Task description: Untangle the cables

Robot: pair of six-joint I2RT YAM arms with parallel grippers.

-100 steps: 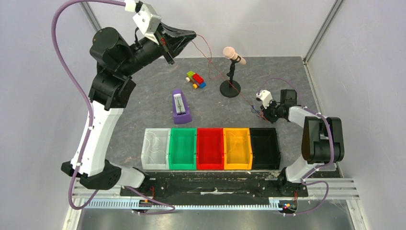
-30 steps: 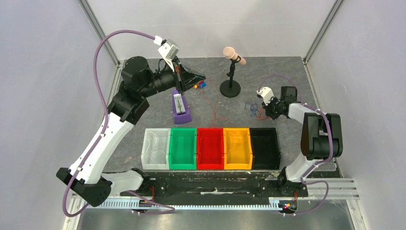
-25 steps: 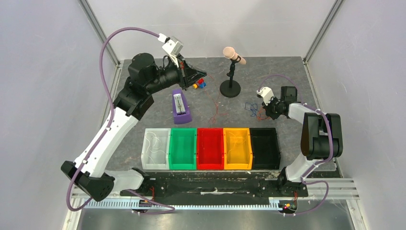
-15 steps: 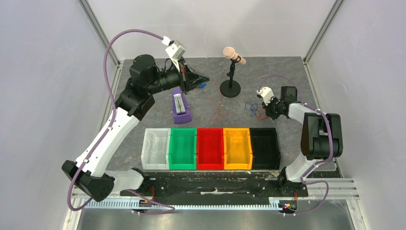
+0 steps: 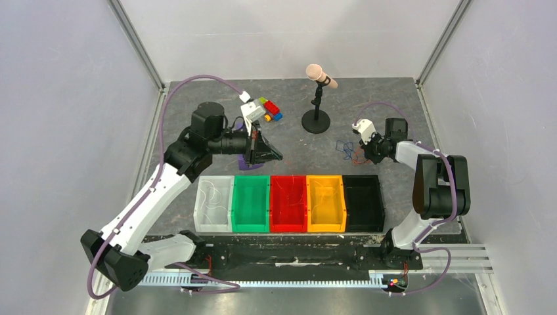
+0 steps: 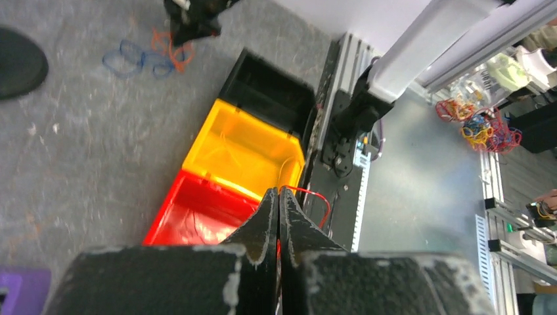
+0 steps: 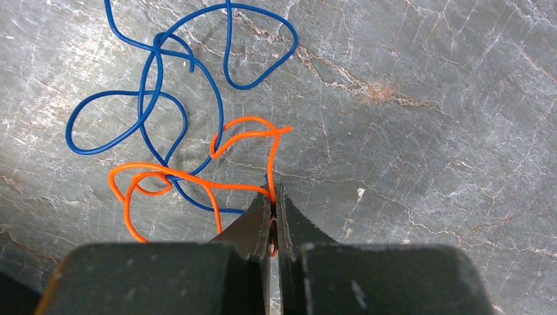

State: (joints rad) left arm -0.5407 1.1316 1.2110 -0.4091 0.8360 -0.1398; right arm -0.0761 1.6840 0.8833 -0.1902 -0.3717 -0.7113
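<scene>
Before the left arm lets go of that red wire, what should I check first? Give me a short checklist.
1. Grip: the left pincer is shut on the red wire: ok.
2. Drop spot: tips over the red bin: cannot tell; the left wrist view puts them near the wall it shares with the yellow bin.
3. Anchor: the right pincer is shut on the orange wire: ok.
4. No red strand at the right pincer: ok; the right wrist view shows only the orange wire and the blue wire.
5. Orange and blue apart: not ok; they cross in several places.
</scene>
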